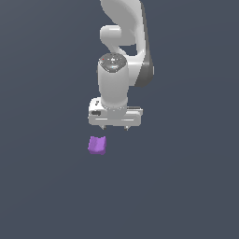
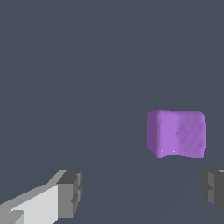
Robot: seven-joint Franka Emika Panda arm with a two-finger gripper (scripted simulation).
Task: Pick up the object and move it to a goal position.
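Both fingers (image 2: 70,194) stand wide apart, holding nothing; the gripper (image 1: 115,127) hangs near the object (image 1: 97,145), not over it. Centre above, then descend.

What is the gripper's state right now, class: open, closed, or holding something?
Gripper: open and empty; the purple object lies apart from it, outside its fingers.
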